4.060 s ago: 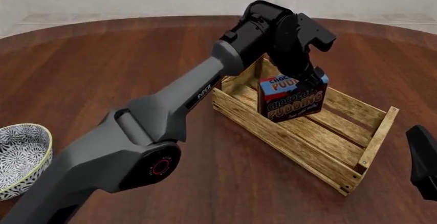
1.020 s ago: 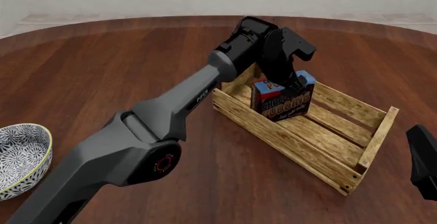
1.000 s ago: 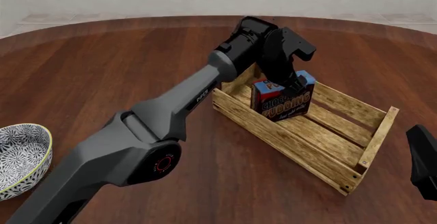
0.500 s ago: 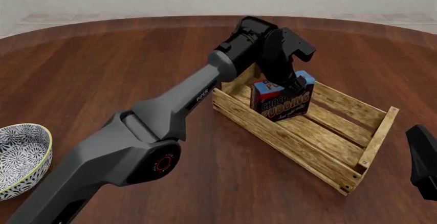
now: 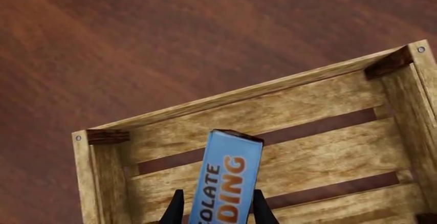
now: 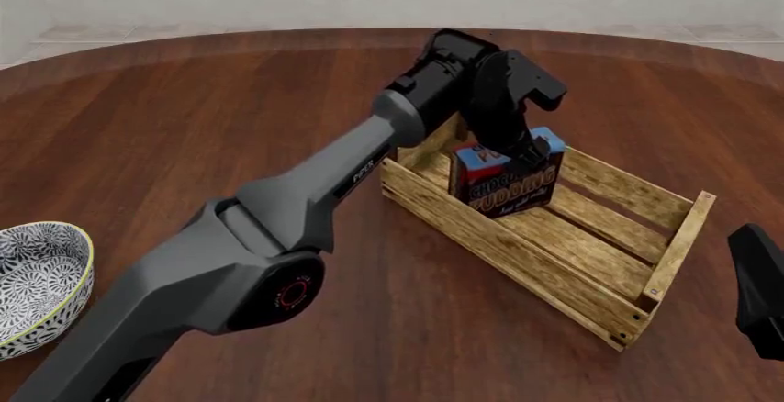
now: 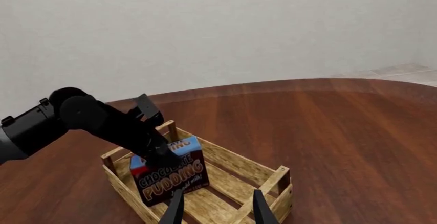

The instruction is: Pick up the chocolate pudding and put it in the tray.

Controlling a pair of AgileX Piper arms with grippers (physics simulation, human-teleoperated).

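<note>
The chocolate pudding [image 6: 511, 187] stands upright inside the tray [image 6: 515, 257], at its far left end, brown lettered front facing the camera. My left gripper [image 6: 527, 151] reaches down over it from above and is shut on its top. In the left wrist view the blue face of the chocolate pudding [image 5: 228, 175] sits between the two black fingers of the left gripper [image 5: 218, 215], over the tray's slats [image 5: 307, 106]. My right gripper [image 7: 218, 211] is open and holds nothing, hanging back near the table's right front, with the tray [image 7: 236, 163] ahead of it.
A black-and-white patterned bowl [image 6: 37, 283] sits at the near left of the brown wooden table. The left arm stretches diagonally from the lower left to the tray. My right gripper [image 6: 759, 287] shows as a dark shape at the right edge.
Since four seconds ago the left gripper has lowered the pudding box down into the tray. Over the last second nothing has visibly moved.
</note>
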